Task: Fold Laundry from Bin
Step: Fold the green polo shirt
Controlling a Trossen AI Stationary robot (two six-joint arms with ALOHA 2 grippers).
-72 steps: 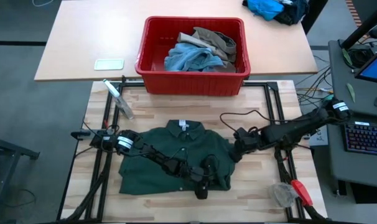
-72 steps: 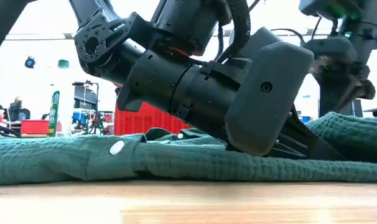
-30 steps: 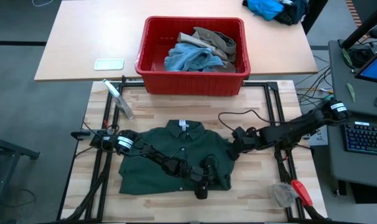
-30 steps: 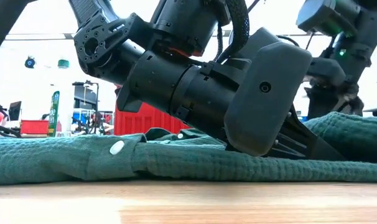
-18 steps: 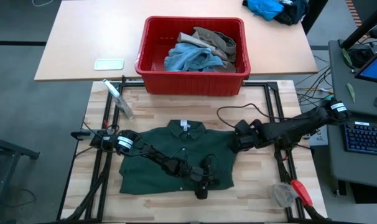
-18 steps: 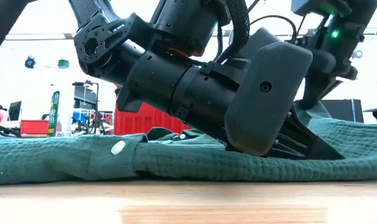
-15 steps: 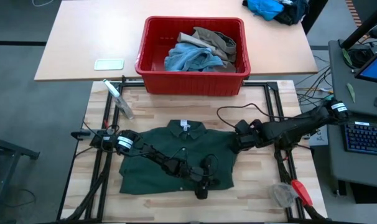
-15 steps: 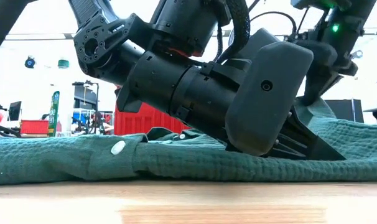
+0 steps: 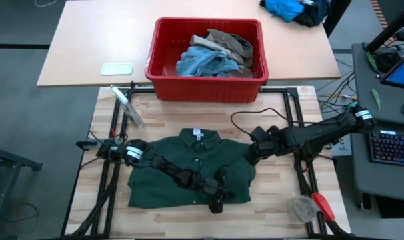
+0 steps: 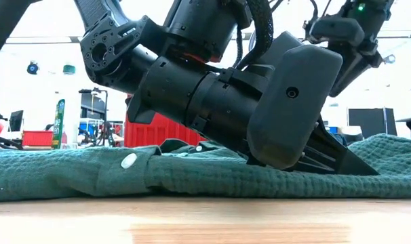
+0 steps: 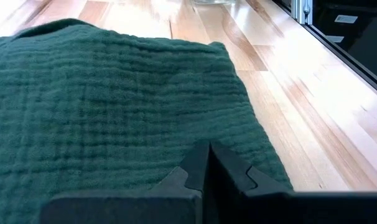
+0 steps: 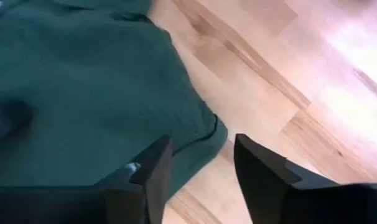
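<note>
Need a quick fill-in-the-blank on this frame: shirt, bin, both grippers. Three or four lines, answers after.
1. The green shirt lies spread on the ____ table.
2. The left gripper rests on the shirt with its fingers ____.
3. The right gripper hangs over the shirt's edge with its fingers ____.
4. The red bin holds light blue and ____ garments.

Answers: wooden; shut; open; khaki

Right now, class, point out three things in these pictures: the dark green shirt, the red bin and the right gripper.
dark green shirt [image 9: 159, 183]: high view, on its flat left body panel.
red bin [image 9: 205, 89]: high view, on its front wall.
right gripper [image 12: 198, 165]: right wrist view, between its open fingertips.
</note>
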